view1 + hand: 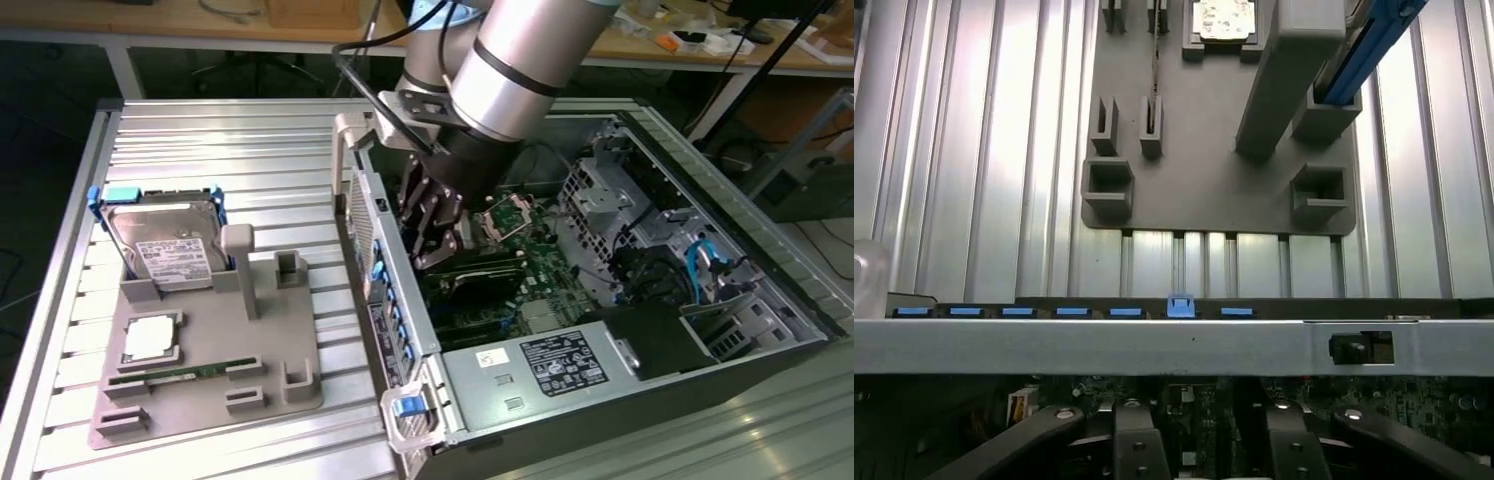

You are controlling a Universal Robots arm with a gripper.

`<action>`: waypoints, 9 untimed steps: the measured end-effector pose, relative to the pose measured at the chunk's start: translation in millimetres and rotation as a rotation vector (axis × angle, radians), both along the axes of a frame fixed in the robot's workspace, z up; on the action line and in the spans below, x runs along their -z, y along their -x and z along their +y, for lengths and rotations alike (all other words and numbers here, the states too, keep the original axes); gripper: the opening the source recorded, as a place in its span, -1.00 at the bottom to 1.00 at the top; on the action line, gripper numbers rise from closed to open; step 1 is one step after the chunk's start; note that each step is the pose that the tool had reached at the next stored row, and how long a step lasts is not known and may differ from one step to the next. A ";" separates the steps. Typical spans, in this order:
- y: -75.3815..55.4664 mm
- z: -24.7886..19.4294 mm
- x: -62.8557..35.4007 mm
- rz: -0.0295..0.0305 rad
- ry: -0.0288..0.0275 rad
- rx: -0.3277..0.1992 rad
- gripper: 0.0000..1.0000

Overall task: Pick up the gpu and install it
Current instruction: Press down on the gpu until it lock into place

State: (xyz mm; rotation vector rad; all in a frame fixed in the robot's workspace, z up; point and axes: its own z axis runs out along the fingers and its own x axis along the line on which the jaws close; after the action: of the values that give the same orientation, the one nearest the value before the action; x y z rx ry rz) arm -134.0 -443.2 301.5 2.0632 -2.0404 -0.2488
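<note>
One gripper (438, 255) low inside open computer case (707, 170), gpu's direction untellable

The gripper (438, 232) sits low inside the open computer case (747, 300), its wall (380, 270) with the blue clips close by.

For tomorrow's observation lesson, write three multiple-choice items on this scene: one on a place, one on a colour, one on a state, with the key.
1. Where is the end effector?
A) over the grey tray
B) inside the computer case
C) above the wooden bench

2. What colour is the frame around the hard drive?
A) red
B) yellow
C) blue

3. How is the computer case?
A) side open, motherboard showing
B) fully closed
C) wrapped in film

Key: 1 B, the arm reaches down into the case; 2 C, blue rails edge the drive; 3 A, the green board lies in plain sight.
</note>
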 end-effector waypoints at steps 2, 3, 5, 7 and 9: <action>-2.5 -0.1 0.1 0.0146 0.0000 -0.007 -0.18; -2.7 -0.1 -0.1 0.0159 0.0004 -0.007 -0.29; -2.7 -0.1 -0.2 0.0162 0.0005 -0.007 -0.30; -2.7 -0.1 -0.1 0.0161 0.0004 -0.007 -0.30; -2.7 -0.1 -0.1 0.0161 0.0004 -0.007 -0.30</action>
State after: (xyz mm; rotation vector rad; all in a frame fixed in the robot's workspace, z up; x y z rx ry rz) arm -131.3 -443.3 301.6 2.0611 -2.0233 -0.2629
